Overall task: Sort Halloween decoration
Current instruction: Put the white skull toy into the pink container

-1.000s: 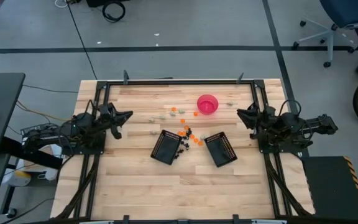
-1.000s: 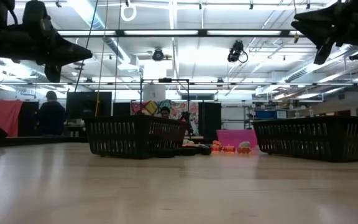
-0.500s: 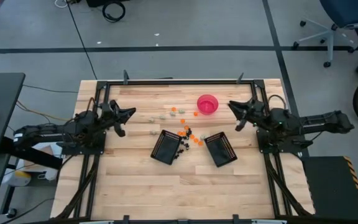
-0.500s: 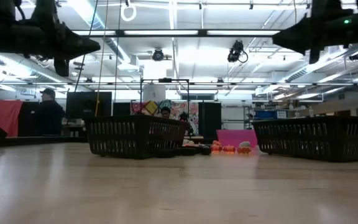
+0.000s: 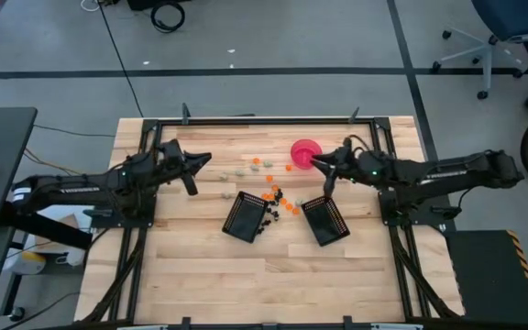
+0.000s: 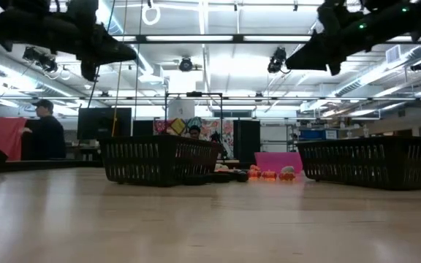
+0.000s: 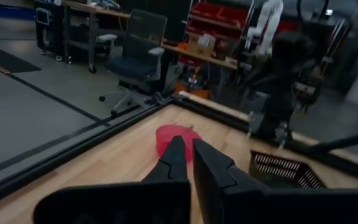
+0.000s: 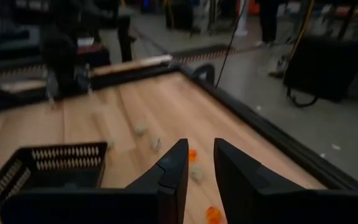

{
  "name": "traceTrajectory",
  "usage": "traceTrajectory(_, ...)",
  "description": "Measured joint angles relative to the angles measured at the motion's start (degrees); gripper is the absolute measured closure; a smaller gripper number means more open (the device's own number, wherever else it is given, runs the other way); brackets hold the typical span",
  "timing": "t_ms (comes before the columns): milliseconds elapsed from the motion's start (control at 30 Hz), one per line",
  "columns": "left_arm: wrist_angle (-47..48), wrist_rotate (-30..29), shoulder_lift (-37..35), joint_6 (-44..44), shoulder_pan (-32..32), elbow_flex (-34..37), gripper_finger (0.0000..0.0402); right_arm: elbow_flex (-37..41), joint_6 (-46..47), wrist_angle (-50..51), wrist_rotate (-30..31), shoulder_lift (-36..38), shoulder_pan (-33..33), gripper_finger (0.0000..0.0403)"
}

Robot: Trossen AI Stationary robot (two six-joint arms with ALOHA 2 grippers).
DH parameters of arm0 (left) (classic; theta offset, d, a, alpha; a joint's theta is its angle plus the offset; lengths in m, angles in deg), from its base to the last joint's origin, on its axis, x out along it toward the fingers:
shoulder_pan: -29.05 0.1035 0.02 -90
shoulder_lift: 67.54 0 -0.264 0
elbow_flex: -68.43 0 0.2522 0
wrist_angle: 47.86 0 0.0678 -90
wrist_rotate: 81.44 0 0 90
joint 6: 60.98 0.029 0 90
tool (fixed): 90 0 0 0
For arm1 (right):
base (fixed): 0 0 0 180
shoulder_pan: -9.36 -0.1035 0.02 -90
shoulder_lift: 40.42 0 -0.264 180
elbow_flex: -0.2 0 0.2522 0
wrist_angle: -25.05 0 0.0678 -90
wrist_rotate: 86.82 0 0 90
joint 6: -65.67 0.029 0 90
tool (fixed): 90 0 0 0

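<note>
The Halloween decoration lies loose on the wooden table between two black mesh baskets (image 5: 248,216) (image 5: 325,220) and up to the pink bowl (image 5: 306,153). There are orange roundish pieces (image 5: 291,209) (image 8: 192,154), pale grey ones (image 5: 232,172) (image 8: 156,143) and black ones (image 5: 269,216). My left gripper (image 5: 202,163) (image 7: 188,142) hovers above the table left of the grey pieces, its fingers together, holding nothing. My right gripper (image 5: 324,167) (image 8: 199,144) hovers just right of the pink bowl and above the right basket's far end, with a narrow gap between its fingers, holding nothing.
The table is boxed in by a black metal frame (image 5: 264,120). The near half of the wooden top (image 5: 273,284) is bare. In the low view both baskets (image 6: 159,159) (image 6: 375,162) stand in front of the pieces (image 6: 258,174). A person (image 6: 44,135) stands in the room beyond.
Both arms have stretched out from their sides toward the table's middle, staying high above it. The left gripper has moved right toward the grey pieces. The right gripper has moved left to the pink bowl. The pieces, baskets and bowl have stayed put.
</note>
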Motion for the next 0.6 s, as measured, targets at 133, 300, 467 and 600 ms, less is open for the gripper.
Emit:
traceTrajectory(133, 0.2, 0.0, 3.5, 2.6, 0.0, -1.2, 0.0352, -4.3, 0.4, 3.4, -1.7, -5.5, 0.0, 0.0321)
traceTrajectory(300, 0.1, -1.3, 6.3, 3.8, 0.0, -2.1, 0.0291, -9.3, 0.4, 6.4, -2.7, -12.3, 0.0, 0.0321)
traceTrajectory(467, 0.8, -1.8, 7.2, 4.8, 0.0, -2.1, 0.0250, -13.7, -1.0, 6.4, -2.7, -19.0, 0.0, 0.0321)
traceTrajectory(600, 1.4, -1.9, 7.2, 4.4, 0.7, -2.1, 0.0246, -17.2, -2.2, 6.6, -3.1, -24.5, 0.7, 0.0321)
